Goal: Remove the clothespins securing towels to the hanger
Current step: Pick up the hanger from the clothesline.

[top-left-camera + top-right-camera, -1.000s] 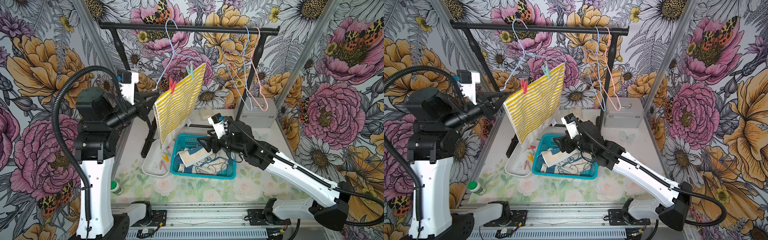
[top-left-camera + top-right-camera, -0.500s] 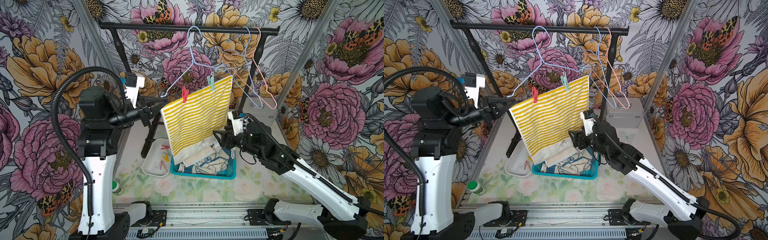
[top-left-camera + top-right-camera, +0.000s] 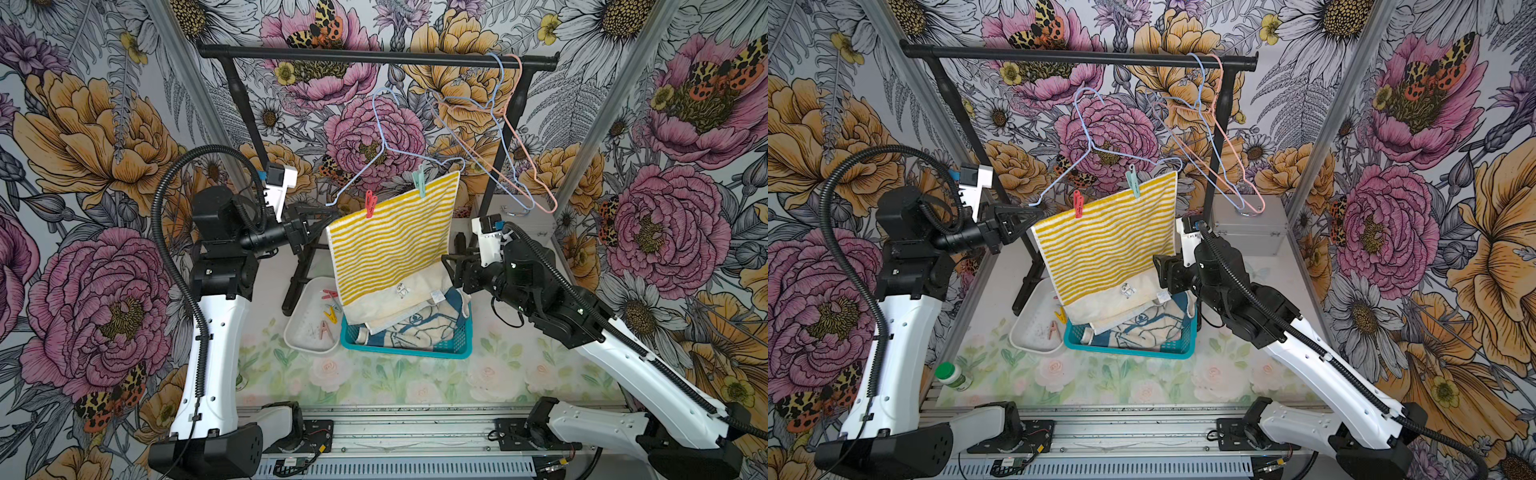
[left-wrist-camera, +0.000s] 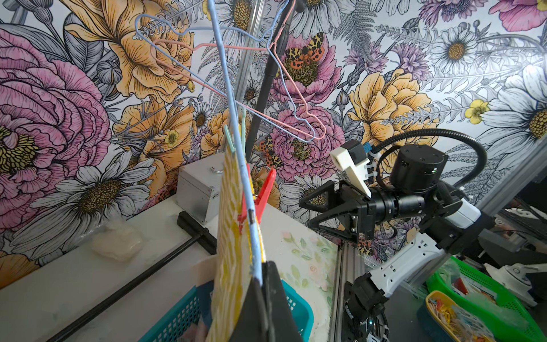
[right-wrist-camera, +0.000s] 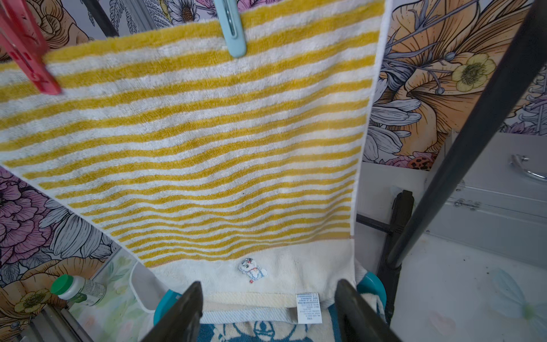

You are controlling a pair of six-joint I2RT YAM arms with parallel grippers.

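While the left gripper (image 4: 262, 277) pinches the blue hanger (image 3: 384, 143) by its wire end, seemingly steadying it off the rail (image 3: 332, 52), the right gripper (image 5: 269, 311) hovers, jaws spread, near the hem of the striped towel (image 3: 395, 245), which is pinned by the red clothespin (image 3: 370, 204) and mint clothespin (image 3: 421, 185).

Your left tool (image 3: 1038, 215) is closed at the low end of the blue hanger (image 3: 1091, 144), which hangs tilted with its hook clear of the rail (image 3: 1079, 58). A red clothespin (image 3: 1078, 203) and a mint clothespin (image 3: 1133, 187) pin the striped towel (image 3: 1108, 241) to it. Your right tool (image 3: 1158, 272) sits just beside the towel's lower right edge, above the teal basket (image 3: 1129, 353). In the white tray (image 3: 1027, 338) you can see more: a pink clothespin (image 3: 1052, 329), a yellow clothespin (image 3: 1061, 314) and another red one.
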